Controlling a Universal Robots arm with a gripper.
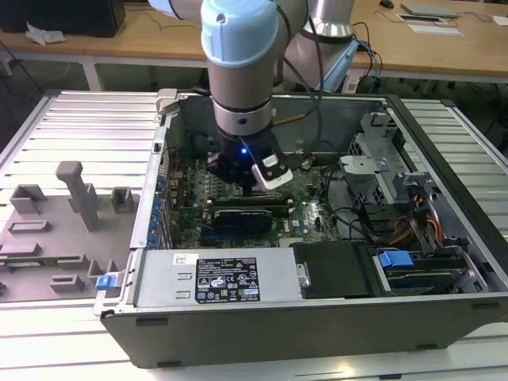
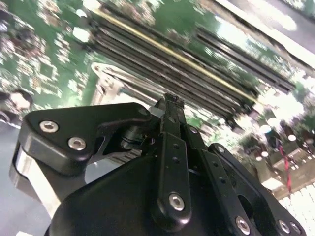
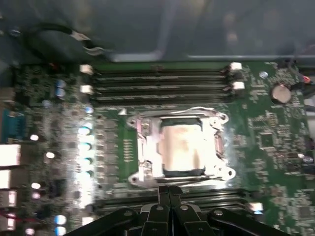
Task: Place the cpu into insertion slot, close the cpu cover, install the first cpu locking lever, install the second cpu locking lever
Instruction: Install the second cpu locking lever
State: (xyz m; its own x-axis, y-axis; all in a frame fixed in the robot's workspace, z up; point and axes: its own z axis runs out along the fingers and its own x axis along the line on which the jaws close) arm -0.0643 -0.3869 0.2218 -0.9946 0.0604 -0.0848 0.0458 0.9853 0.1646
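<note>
While the cpu [image 3: 181, 150] sits in the insertion slot [image 3: 142, 169], the cpu cover [image 3: 219, 129] frames it. Pressed together and empty, the claw [image 3: 169, 192] hovers just beside.

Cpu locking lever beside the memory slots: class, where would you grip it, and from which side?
Probably at its bent end, where the thin wire locking lever stands off the cpu cover. Come from above, jaws straddling the wire crosswise: it lies flat along the cover's edge, and the memory slots close alongside leave little side access.
</note>
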